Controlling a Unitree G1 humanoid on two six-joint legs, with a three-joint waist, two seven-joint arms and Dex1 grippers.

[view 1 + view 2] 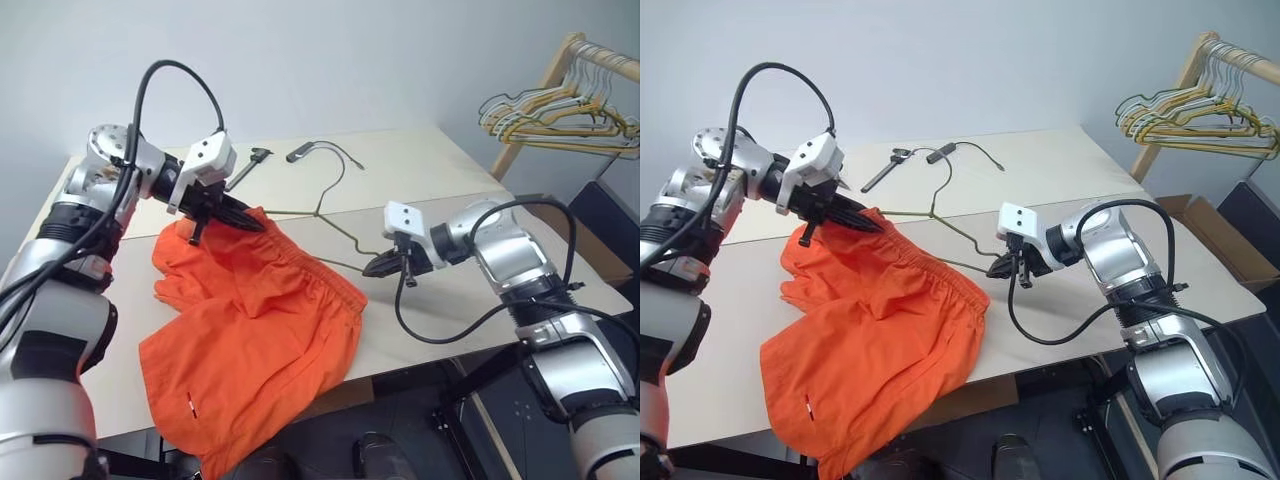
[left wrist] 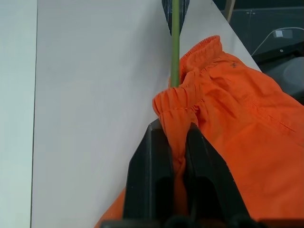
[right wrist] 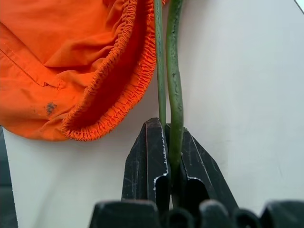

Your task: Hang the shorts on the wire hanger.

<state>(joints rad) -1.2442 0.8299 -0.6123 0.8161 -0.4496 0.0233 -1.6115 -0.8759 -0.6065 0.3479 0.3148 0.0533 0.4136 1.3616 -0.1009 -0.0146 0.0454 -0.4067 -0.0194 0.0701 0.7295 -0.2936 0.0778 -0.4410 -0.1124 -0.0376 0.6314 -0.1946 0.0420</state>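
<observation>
Pinching the gathered waistband of the shorts (image 1: 255, 330) on the table (image 1: 420, 160), the left gripper (image 1: 243, 218) holds it at the wire hanger (image 1: 325, 215), whose end the right gripper (image 1: 378, 265) clamps to steady it.

Silver arms, white wrist housings, black cables, black jaws.

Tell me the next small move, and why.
Probably draw the left gripper, shut on the shorts waistband, slightly left, away from the right gripper, which lets go of the hanger's end and goes to the waistband's near end. Only that corner sits at the wire.
</observation>
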